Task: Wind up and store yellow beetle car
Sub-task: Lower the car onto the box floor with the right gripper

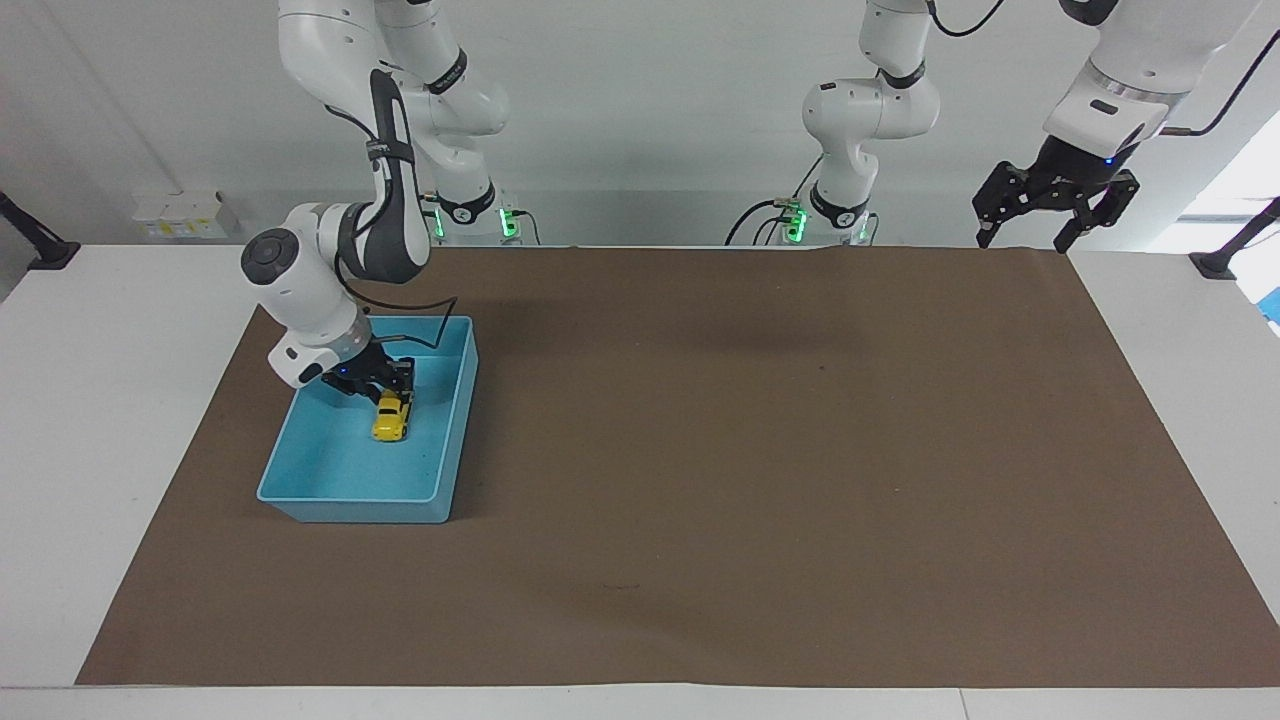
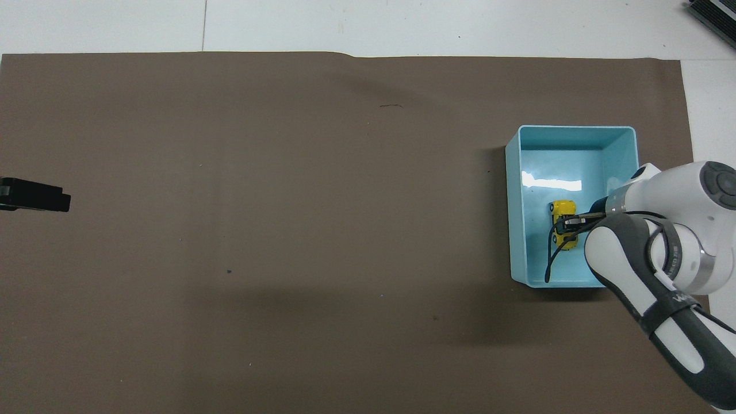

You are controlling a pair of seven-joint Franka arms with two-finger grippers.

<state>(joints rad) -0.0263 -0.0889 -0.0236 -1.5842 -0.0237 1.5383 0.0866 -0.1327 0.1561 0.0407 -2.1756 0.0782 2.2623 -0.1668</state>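
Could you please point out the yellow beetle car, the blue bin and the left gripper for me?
yellow beetle car (image 1: 389, 424): facing view, on its yellow roof.
blue bin (image 1: 352, 497): facing view, on its rim farthest from the robots.
left gripper (image 1: 1028, 238): facing view, midway between its open fingertips.

One yellow beetle car (image 1: 390, 419), one blue bin (image 1: 300, 480).

High facing and overhead views, table (image 1: 700, 450) shared.
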